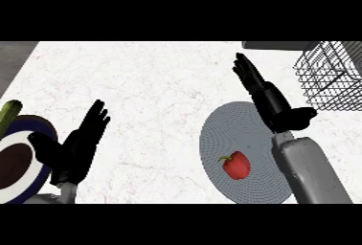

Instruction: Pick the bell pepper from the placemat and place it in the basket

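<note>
A red bell pepper [237, 165] with a green stem lies on a round grey placemat [226, 129] at the lower right of the counter. My right hand [272, 103] hovers open above the placemat's far right edge, fingers straight and pointing away, beyond the pepper and not touching it. A black wire basket [331, 76] stands at the far right, to the right of that hand. My left hand [78, 143] rests open at the lower left, fingers up.
A dark blue and white plate [21, 179] with a brown centre sits at the left edge beside my left hand. A green vegetable [8, 112] pokes in just above it. A grey object [279, 45] lies at the far edge.
</note>
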Tool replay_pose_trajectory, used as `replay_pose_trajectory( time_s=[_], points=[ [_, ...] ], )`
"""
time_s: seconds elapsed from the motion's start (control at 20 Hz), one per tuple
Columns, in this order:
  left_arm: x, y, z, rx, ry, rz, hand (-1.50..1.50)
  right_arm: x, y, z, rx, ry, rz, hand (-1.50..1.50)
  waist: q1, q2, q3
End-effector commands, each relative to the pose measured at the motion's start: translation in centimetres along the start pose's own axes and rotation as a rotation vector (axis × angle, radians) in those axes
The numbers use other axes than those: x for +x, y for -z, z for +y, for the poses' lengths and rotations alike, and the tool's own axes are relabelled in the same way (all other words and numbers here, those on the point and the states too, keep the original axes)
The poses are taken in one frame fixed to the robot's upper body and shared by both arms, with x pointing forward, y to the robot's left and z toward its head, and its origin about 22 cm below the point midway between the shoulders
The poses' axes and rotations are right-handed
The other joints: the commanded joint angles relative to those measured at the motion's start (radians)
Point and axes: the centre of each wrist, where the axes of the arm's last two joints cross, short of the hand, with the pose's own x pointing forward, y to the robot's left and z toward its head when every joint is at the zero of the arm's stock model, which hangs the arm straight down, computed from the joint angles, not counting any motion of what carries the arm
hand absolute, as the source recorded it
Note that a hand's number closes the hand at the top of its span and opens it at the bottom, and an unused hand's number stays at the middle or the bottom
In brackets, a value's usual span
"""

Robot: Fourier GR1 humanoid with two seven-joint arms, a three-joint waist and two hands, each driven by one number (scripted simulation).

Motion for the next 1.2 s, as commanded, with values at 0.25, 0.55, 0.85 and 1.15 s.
replay_pose_trajectory(
  time_s=[0.25, 0.55, 0.85, 1.15],
  points=[
    [-6.5, -1.9, 4.2, 0.093, 0.128, 0.314, 0.0, 5.5, 2.9, 10.5, 0.818, 0.192, -0.253, 1.5, 0.031, 0.01, 0.011],
    [-8.7, -3.8, 7.5, 0.139, 0.147, 0.383, 0.0, 4.5, -5.9, 15.7, 1.155, 0.059, -0.344, -1.5, -0.05, -0.009, 0.012],
    [-8.2, -3.9, 7.7, 0.153, 0.126, 0.377, 0.0, 10.1, -6.0, 12.7, 0.933, -0.5, -0.48, -1.5, -0.082, -0.022, 0.011],
    [-9.0, -4.4, 7.3, 0.134, 0.142, 0.387, 0.0, 17.6, -4.5, 8.6, 0.772, -0.964, -0.557, -1.5, -0.073, -0.013, 0.008]
  ],
)
